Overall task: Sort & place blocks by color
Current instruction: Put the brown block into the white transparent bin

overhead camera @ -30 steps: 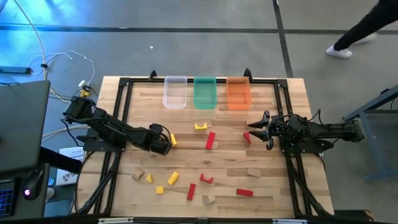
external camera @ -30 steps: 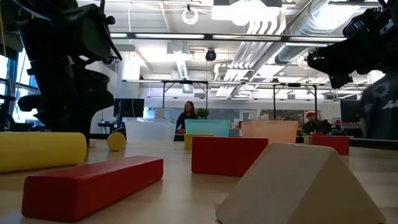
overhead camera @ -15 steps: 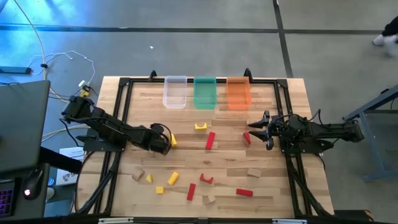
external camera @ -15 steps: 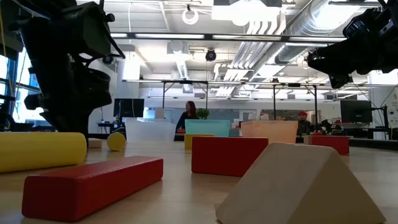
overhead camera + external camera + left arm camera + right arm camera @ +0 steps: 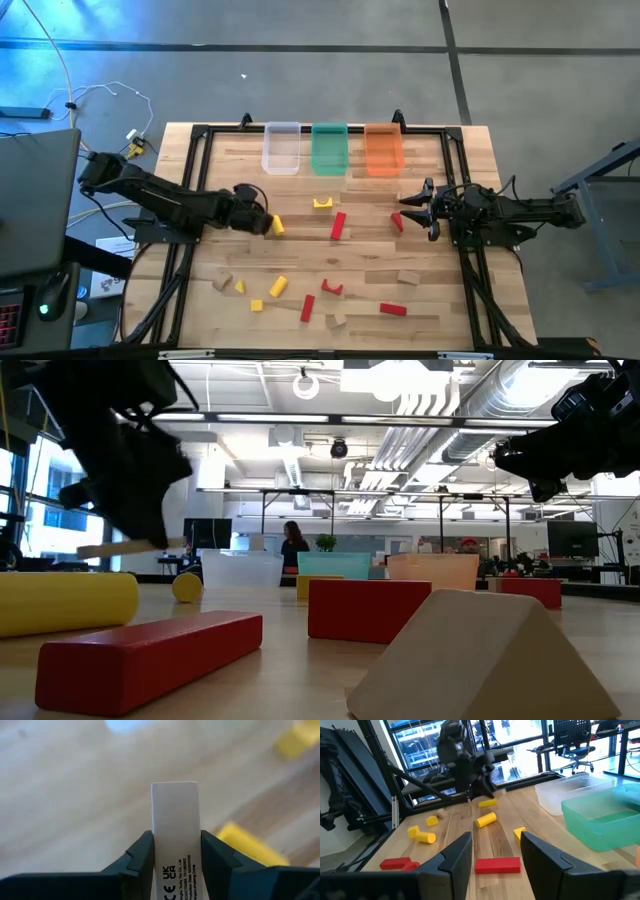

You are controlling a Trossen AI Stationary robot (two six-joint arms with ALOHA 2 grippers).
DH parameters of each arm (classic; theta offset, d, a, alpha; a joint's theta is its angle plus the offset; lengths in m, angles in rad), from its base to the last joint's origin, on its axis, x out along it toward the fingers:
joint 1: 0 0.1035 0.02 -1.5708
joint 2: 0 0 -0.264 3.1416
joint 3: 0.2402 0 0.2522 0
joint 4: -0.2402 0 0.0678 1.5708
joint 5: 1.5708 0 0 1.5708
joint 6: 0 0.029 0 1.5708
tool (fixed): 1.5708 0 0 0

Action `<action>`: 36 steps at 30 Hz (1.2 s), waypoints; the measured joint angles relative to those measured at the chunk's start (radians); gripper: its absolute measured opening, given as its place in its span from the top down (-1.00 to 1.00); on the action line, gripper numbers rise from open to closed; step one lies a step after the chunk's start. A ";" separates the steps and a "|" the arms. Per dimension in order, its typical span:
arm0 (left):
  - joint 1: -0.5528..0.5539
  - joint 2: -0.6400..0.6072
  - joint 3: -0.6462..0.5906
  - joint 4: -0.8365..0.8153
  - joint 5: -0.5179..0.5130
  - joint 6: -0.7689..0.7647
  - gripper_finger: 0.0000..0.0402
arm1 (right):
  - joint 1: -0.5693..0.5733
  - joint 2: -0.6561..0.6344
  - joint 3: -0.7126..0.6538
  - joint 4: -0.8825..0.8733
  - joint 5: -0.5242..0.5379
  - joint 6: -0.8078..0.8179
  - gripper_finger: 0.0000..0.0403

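Wooden bench point(image 5: 300, 255) with a black frame is carrying the job: three bins are standing side by side at the far edge, clear bin point(image 5: 281, 147) on the left, green bin point(image 5: 329, 148) in the middle, orange bin point(image 5: 383, 148) on the right.

You are holding a plain tan bar point(image 5: 175, 820) in the left gripper point(image 5: 256, 220), over the left-middle of the bench. The jaws are standing narrow, clamping the bar across its flat faces; its long axis is running straight out ahead of them. In the low view the bar is riding clear of the bench, roughly level.

The relation your next move turns on: the bins are lying toward the far edge from your left jaws, the clear one nearest. Judging by colour, that or another bin is the target; nothing shows which colour belongs where.

A yellow block point(image 5: 277, 225) is lying just right of the held bar; mind it in swinging away.

Your right gripper point(image 5: 414, 208) is waiting at right-middle, jaws standing partly open, holding nothing, with a red block point(image 5: 397, 222) just beside it.

Remaining red, yellow and tan blocks are lying scattered across the middle and near bench, unsorted.
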 joint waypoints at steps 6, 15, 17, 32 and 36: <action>0.107 -0.122 0.001 0.123 -0.071 0.178 0.47 | 0.000 0.000 0.000 0.000 0.000 0.000 0.24; 0.300 -0.187 0.002 0.504 -0.051 0.612 0.47 | 0.000 0.000 0.000 0.000 0.000 0.000 0.24; 0.351 -0.186 0.002 0.580 -0.024 0.689 0.47 | 0.000 0.000 0.000 0.000 0.000 0.000 0.24; 0.687 -0.030 0.003 0.878 0.150 0.873 0.46 | 0.000 0.000 0.000 0.000 0.000 0.000 0.24; 0.737 0.046 0.003 0.908 0.195 0.858 0.46 | 0.000 0.000 0.000 0.000 0.000 0.000 0.24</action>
